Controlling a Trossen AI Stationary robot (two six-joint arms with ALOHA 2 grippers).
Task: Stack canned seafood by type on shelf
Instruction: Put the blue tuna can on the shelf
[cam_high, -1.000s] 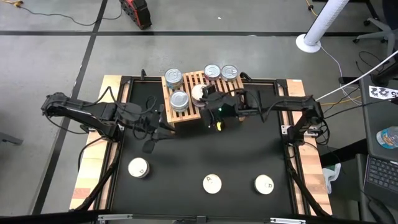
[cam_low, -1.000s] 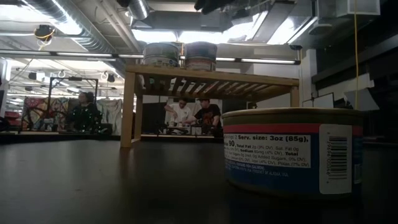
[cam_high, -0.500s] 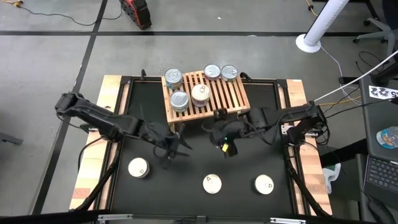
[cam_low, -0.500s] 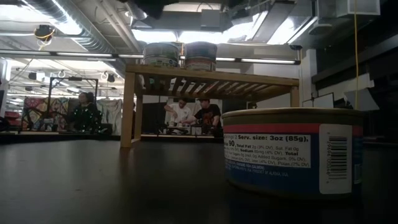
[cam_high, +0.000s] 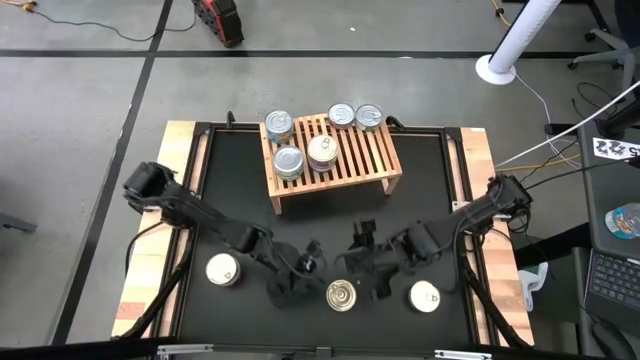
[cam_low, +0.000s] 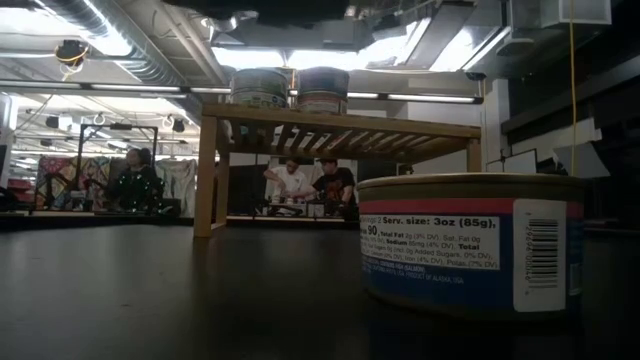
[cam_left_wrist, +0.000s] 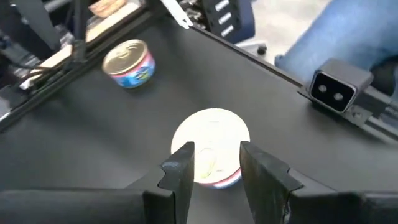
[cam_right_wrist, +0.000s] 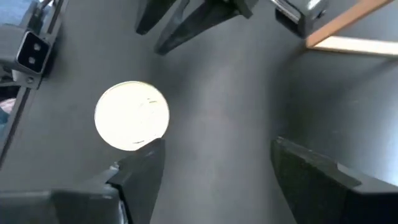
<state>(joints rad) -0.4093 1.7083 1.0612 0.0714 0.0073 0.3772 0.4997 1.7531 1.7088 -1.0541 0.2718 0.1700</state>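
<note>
Shelf (cam_high: 330, 150) at the desk's (cam_high: 420, 210) far side carries five tins in the high view; three more lie along the near edge. Left gripper (cam_high: 295, 277) and right gripper (cam_high: 365, 262) flank the middle tin (cam_high: 341, 296), both near it. Low view: a blue-and-red tin (cam_low: 470, 245) stands close, the shelf behind. Left wrist view: narrow fingers (cam_left_wrist: 180, 177) hover over the white lid. Right wrist view: wide fingers (cam_right_wrist: 140, 171), the tin just beside one.
</note>
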